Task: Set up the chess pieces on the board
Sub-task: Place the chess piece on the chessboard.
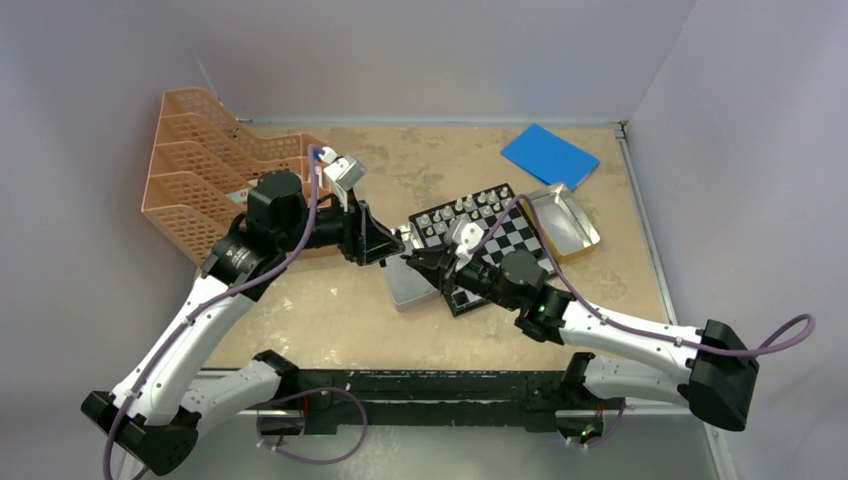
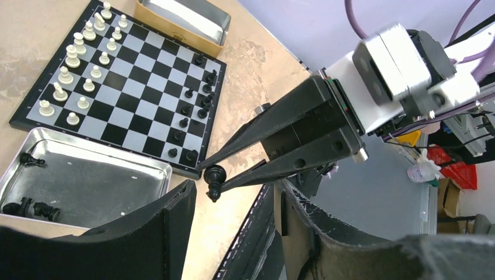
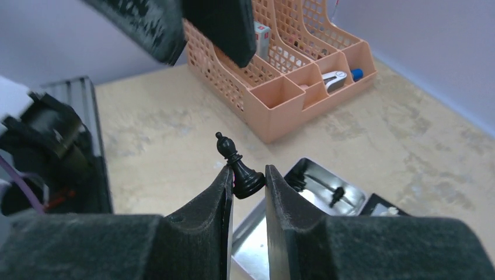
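Black chess piece is pinched by its base in the right tool, held up beside the board; left tool stands wide, just opposite

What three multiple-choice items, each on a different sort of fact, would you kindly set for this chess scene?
1. Where do the loose black chess pieces lie?
A. in the shallow silver metal tin beside the black-and-white checkered board
B. stacked on the board's middle squares
C. on the floor below

2. What colour is the small chess piece held in the right pincer?
A. white
B. black
C. red

3. How does the left pincer stand?
A. shut on a pawn
B. shut on nothing
C. open and empty

Answers:
1 A: the left wrist view shows them on the tin's floor.
2 B: the right wrist view shows it black from tip to base.
3 C: its fingers stand apart, gripping nothing.
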{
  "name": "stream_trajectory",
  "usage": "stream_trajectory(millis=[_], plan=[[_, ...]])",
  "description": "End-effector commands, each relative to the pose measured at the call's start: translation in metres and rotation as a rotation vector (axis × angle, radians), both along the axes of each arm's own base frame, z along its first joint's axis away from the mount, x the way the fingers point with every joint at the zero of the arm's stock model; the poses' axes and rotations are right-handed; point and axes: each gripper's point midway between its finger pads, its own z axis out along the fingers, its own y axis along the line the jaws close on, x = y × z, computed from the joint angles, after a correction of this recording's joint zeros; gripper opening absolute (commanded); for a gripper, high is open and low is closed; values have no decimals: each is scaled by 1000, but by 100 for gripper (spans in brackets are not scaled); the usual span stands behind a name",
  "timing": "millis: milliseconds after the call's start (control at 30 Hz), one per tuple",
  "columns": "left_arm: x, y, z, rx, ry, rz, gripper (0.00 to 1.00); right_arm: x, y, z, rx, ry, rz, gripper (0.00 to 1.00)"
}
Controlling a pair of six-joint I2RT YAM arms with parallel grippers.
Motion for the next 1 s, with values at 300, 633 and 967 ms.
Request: stream_trajectory(millis=[300, 633, 967], plan=[[7, -4, -20, -12, 54, 18, 52, 1, 2, 63, 447, 313, -40, 0], [16, -7, -8, -52, 31, 49, 50, 7, 3, 52, 425, 352, -71, 0], [20, -11, -6, -82, 44, 55, 28, 8, 3, 47, 410, 362, -81, 0]])
